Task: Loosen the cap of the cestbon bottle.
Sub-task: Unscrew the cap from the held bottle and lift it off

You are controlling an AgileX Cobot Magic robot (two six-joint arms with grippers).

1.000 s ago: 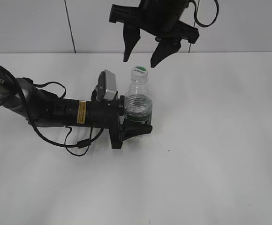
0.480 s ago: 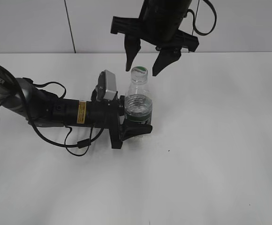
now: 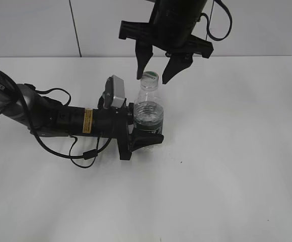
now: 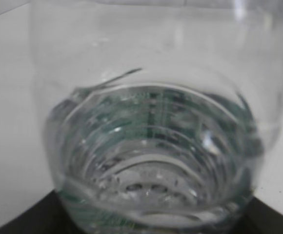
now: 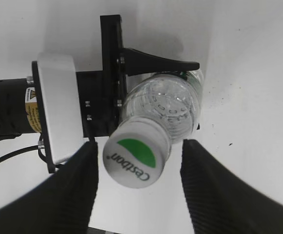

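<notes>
The cestbon bottle [image 3: 148, 108] stands upright on the white table, clear and ribbed, with some water and a dark green label band low down. My left gripper [image 3: 146, 135] reaches in from the left, lying low, and is shut on the bottle's lower body; the left wrist view is filled by the bottle [image 4: 151, 122]. The cap [image 3: 149, 76] is white with a green mark and sits on the neck. My right gripper [image 3: 153, 77] hangs open from above, one finger on each side of the cap [image 5: 136, 158]. Its fingers [image 5: 78, 195] stand apart from the cap.
The left arm and its loose black cables [image 3: 80, 151] lie across the table's left half. The grey wrist camera box [image 3: 117, 91] sits just left of the bottle's shoulder. A pale wall [image 3: 35, 25] rises behind the table.
My right gripper has come down from above the bottle until its fingertips flank the cap, and its jaws have narrowed slightly. The left gripper and the bottle have not moved.
</notes>
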